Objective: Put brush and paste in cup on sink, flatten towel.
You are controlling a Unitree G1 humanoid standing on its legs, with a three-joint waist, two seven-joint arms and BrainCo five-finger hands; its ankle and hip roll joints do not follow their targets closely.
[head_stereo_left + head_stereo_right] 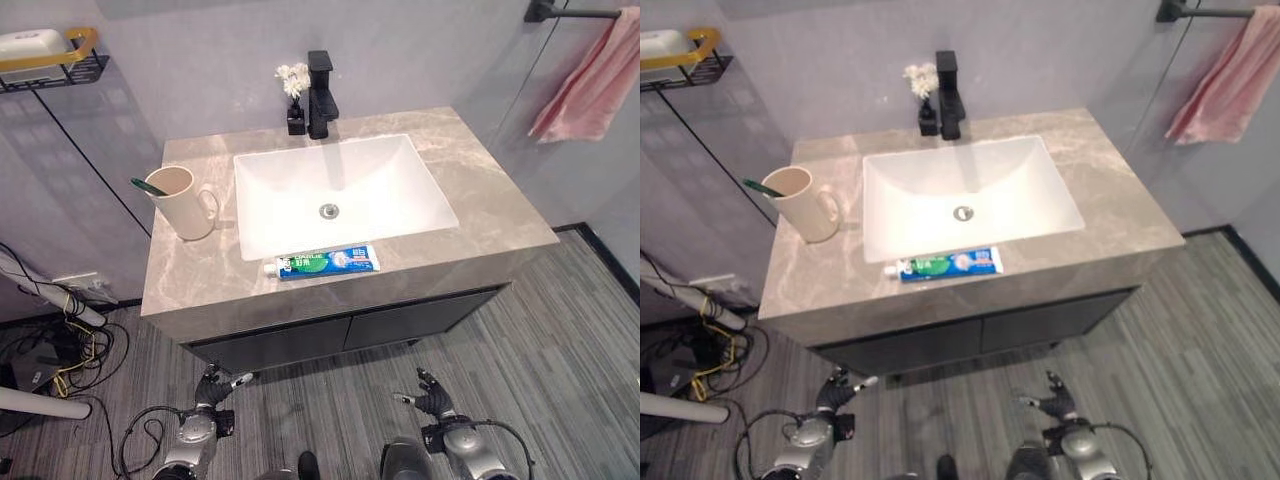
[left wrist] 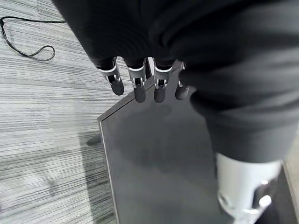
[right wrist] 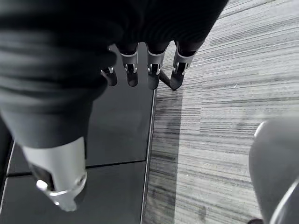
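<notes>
Blue-and-green toothpaste tube (image 1: 322,263), print illegible, is laid on the countertop (image 1: 200,275); a toothbrush (image 1: 148,186) is half hidden in the cup (image 1: 185,203). Left hand (image 1: 215,388) and right hand (image 1: 432,396) are held low, fingers relaxed, empty.

We see a grey marble counter (image 1: 470,200) over a dark cabinet (image 1: 350,330), with a white sink (image 1: 340,190) set into its middle. On the counter's left side stands a cream cup (image 1: 185,203), upright, handle toward the sink, with a green toothbrush (image 1: 148,186) sticking out of it. Along the front edge, just before the sink, lies a tube of toothpaste (image 1: 325,262), flat, cap end to the left. At the back edge stand a black tap (image 1: 320,95) and, just beside it on the left, a small black vase (image 1: 295,118) with white flowers.
</notes>
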